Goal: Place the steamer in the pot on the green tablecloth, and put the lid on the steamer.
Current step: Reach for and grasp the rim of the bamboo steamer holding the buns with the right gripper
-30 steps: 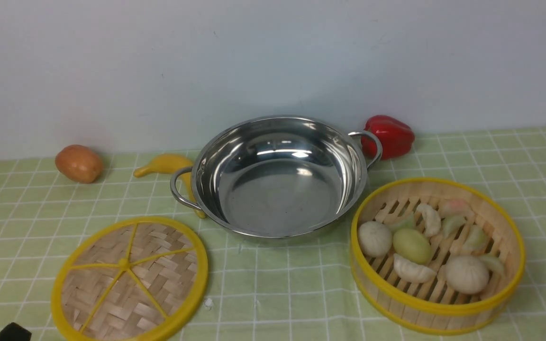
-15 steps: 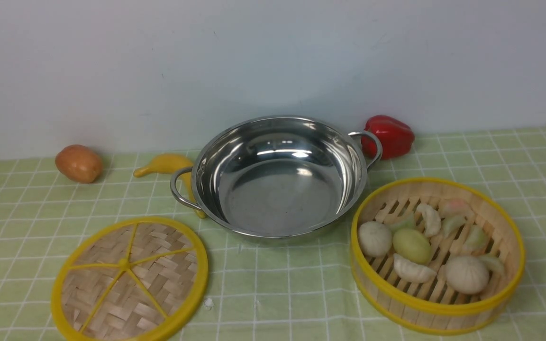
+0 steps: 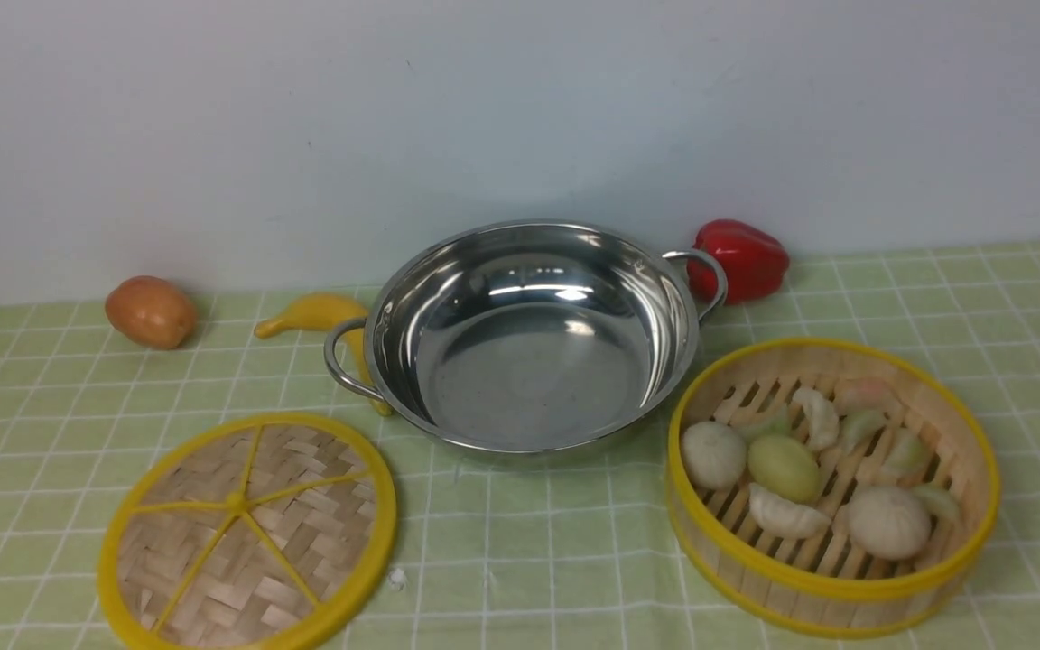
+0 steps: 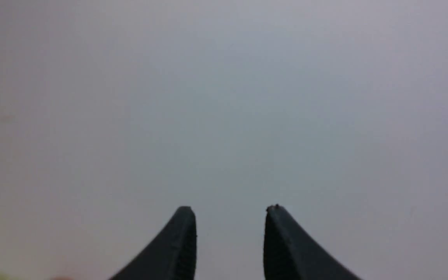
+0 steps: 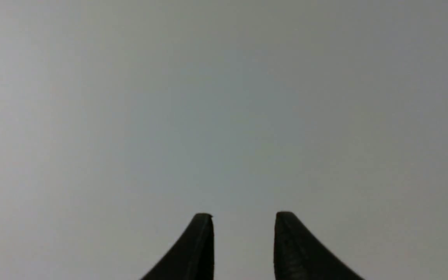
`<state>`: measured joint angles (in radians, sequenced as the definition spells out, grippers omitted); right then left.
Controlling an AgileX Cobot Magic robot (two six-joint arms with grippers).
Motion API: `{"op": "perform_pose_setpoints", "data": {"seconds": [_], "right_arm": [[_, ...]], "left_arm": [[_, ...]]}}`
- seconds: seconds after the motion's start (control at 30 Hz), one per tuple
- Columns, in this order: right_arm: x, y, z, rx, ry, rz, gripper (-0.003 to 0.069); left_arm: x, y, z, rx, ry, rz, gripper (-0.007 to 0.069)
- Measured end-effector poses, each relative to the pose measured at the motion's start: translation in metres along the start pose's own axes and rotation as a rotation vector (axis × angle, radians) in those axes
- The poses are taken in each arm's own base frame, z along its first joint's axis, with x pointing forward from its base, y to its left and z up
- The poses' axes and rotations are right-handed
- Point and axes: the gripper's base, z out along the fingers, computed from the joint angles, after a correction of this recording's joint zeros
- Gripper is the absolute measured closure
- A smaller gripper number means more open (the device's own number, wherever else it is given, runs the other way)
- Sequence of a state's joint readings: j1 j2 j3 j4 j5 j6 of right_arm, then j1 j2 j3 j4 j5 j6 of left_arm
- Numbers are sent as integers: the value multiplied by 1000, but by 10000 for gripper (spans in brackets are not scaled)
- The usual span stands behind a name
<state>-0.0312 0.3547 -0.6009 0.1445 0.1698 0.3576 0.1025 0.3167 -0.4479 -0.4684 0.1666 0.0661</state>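
- The steamer [image 3: 809,607], a round bamboo basket with yellow rims and a slatted floor, sits on the pale green, white-gridded tablecloth [image 3: 529,560], just right of and nearer than the pot and very close to it.
- It carries white buns [image 3: 888,522] and pale dumplings [image 3: 786,515] lying loose on the slats. It probably feels light but will shift its load if tipped, so it needs to travel level.
- Its low wall looks thin and slightly springy. A pinch over the rim, one finger inside and one outside, seems the surest hold; a hard squeeze could bend it.
- The pot [image 3: 529,361], a wide shallow stainless-steel pan with two loop handles, stands empty at the centre. It is slick, so the basket should go straight down into it.
- The lid [image 3: 245,533], a flat woven-bamboo disc with a yellow rim and spokes, lies flat on the cloth to the pot's left, offering only its rim edge to grip.
- The left gripper [image 4: 228,208] and right gripper [image 5: 243,214] each have their jaws apart with nothing between them.
- Both wrist views show mostly blank grey wall, and neither arm appears in the front view, so both sit well away from the basket.
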Motion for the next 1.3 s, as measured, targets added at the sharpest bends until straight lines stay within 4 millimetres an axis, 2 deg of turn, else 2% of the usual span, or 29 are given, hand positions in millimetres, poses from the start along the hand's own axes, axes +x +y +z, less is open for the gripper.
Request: {"op": "perform_pose_setpoints", "data": {"seconds": [0.03,0.07,0.1,0.2,0.23,0.3,0.33,0.4,0.43,0.57,0.67,0.73,0.77,0.8,0.9,1.1,1.3], "right_arm": [[1,0,2,10,25,0,419],[17,-7,21,102,250,-31,419],[30,-13,33,159,394,-47,419],[59,-27,54,250,674,-106,419],[75,-34,64,283,795,-120,419],[96,-43,77,297,934,-147,419],[98,-44,78,297,948,-148,419],[123,-54,94,289,1089,-159,419],[136,-58,103,287,1153,-158,419],[163,-70,131,296,1294,-141,419],[174,-75,151,303,1347,-137,419],[182,-79,174,304,1386,-133,419],[182,-79,174,304,1386,-133,419],[190,-83,187,310,1417,-131,419],[196,-87,202,319,1446,-146,419],[209,-91,217,334,1481,-168,419],[228,-83,218,300,1515,-231,419]], "left_arm": [[1,0,0,2,14,7,383],[18,3,18,-28,254,34,385],[29,6,27,-47,386,42,385],[57,15,47,-99,689,45,385],[66,18,51,-115,782,42,385],[81,24,60,-146,920,31,385],[81,24,60,-146,924,31,385],[97,32,69,-169,1049,36,385],[101,33,72,-168,1079,47,385],[115,40,81,-158,1174,82,385],[118,40,83,-151,1194,75,385],[119,40,84,-150,1198,64,385],[119,40,84,-149,1198,65,385],[119,40,84,-147,1197,62,385],[119,39,84,-145,1197,62,384],[119,39,84,-145,1197,60,382],[119,39,84,-143,1195,61,382]]}}
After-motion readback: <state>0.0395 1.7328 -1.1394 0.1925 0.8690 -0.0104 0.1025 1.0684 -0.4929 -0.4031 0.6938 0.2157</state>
